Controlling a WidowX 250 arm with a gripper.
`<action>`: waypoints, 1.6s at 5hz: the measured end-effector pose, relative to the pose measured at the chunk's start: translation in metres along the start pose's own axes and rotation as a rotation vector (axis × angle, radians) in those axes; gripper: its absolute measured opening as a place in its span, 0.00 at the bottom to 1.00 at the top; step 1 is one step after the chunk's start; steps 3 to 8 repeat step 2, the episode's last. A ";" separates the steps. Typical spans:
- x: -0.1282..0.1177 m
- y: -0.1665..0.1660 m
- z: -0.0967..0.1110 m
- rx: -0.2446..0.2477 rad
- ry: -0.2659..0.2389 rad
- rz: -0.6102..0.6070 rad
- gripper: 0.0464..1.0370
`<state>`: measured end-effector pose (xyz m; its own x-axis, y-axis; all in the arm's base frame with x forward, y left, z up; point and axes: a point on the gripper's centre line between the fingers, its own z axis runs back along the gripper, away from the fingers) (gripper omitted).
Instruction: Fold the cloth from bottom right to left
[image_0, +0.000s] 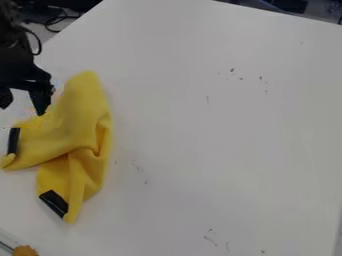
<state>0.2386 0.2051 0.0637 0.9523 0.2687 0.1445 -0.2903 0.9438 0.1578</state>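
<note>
Yellow cloth lies beside spread hand; looks light, floppy. Best grip: black-patched corner farthest from hand.

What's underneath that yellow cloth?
The white tabletop shows right around the yellow cloth. Whatever lies directly beneath is covered by the fabric, so I can't tell.

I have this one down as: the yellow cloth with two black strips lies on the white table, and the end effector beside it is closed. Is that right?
Not quite: the end effector is open, its fingers apart, as the camera view shows. The yellow cloth with two black strips does lie on the white table.
</note>
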 end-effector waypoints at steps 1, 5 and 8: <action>0.014 -0.016 0.023 0.043 -0.004 -0.045 0.96; 0.019 -0.029 0.027 0.041 -0.015 -0.063 0.96; 0.019 -0.029 0.027 0.041 -0.015 -0.063 0.96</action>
